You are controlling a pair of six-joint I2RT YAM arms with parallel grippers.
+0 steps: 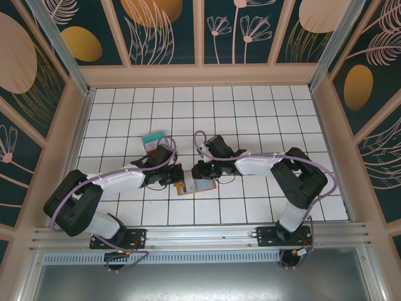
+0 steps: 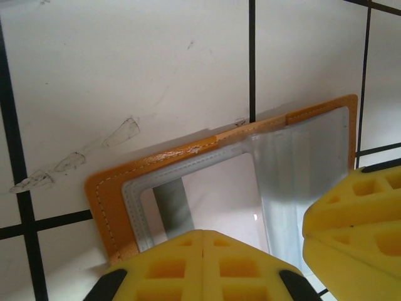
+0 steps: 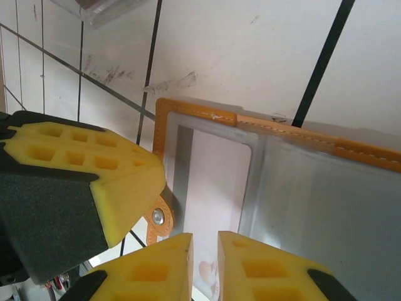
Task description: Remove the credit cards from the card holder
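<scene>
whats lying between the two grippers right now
The open card holder: its clear sleeve spans the gap between left gripper and right gripper, shown in the left wrist view.

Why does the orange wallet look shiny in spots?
Left wrist view: light glints white along the orange top edge of the card holder, and a soft shadow falls on the table behind it. Right wrist view: the clear sleeve has a pale sheen low down. Top view: even light, no strong glare.
</scene>
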